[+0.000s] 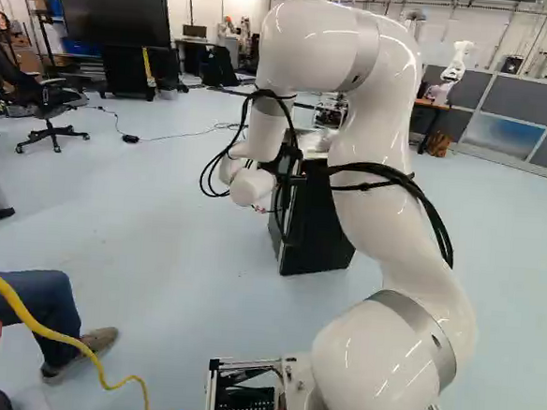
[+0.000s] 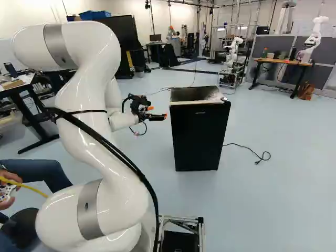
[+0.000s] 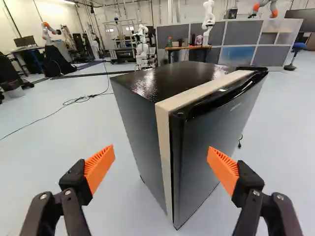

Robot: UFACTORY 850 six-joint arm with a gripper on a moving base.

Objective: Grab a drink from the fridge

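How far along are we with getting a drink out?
Approach looks nearly done: the open end effector points at the black mini fridge. In hand: nothing, no drink between its fingers. Left: opening the shut door, then gripping a drink and taking it out.

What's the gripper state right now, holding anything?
Gripper: open, holding nothing; fingers spread wide, with the closed fridge ahead of them.

The black fridge (image 2: 197, 136), glossy-topped and pale-edged behind its shut door (image 3: 192, 162), stands upright, well in from the floor's (image 2: 273, 199) far edge.
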